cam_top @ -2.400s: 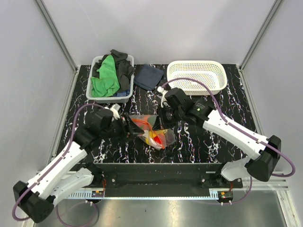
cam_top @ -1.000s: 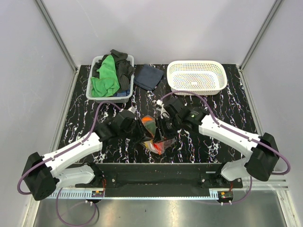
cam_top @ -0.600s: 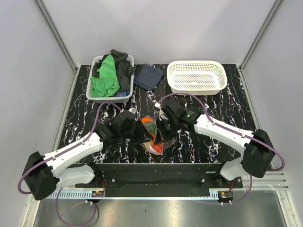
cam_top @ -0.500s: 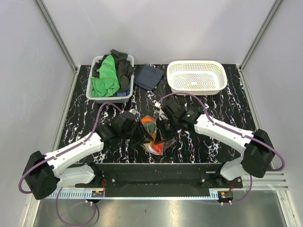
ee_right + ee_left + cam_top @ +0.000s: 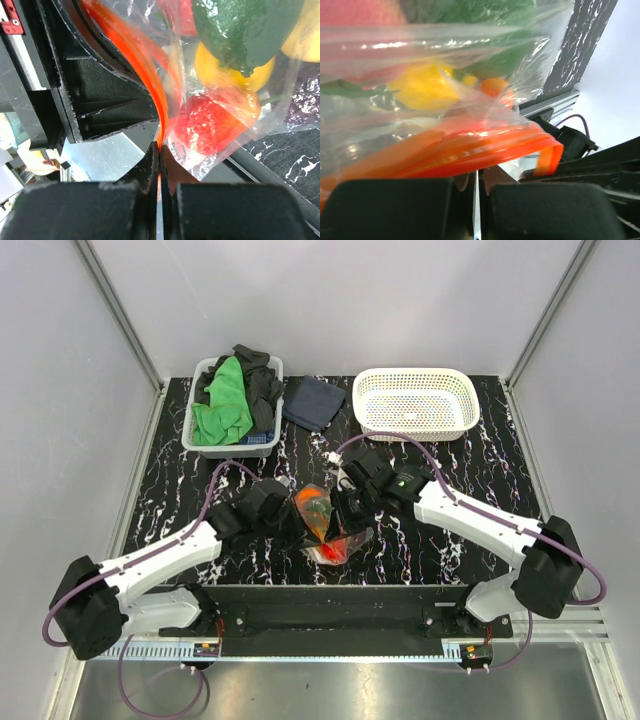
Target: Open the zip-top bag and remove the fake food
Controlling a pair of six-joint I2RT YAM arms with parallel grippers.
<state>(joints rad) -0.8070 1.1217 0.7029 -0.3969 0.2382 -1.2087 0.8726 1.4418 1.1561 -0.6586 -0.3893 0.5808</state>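
Observation:
The zip-top bag (image 5: 328,525) lies mid-table, near the front, between the two arms. It is clear crinkly plastic with an orange zip strip (image 5: 470,150). Inside it shows the fake food: a yellow piece (image 5: 422,87), a green one (image 5: 240,30) and a red one (image 5: 210,125). My left gripper (image 5: 477,180) is shut on the bag's thin clear lip just under the zip strip. My right gripper (image 5: 159,152) is shut on the orange strip (image 5: 150,95) from the opposite side. From above, the left gripper (image 5: 298,525) and right gripper (image 5: 341,514) flank the bag closely.
A white perforated basket (image 5: 417,402) stands at the back right. At the back left a tray (image 5: 234,403) holds green and black cloths, with a dark blue cloth (image 5: 312,402) beside it. The table's front rail (image 5: 330,592) runs just below the bag.
Both grippers have shut on the bag's top edge. The bag has been lowered slightly between them, and both arms have shifted a little.

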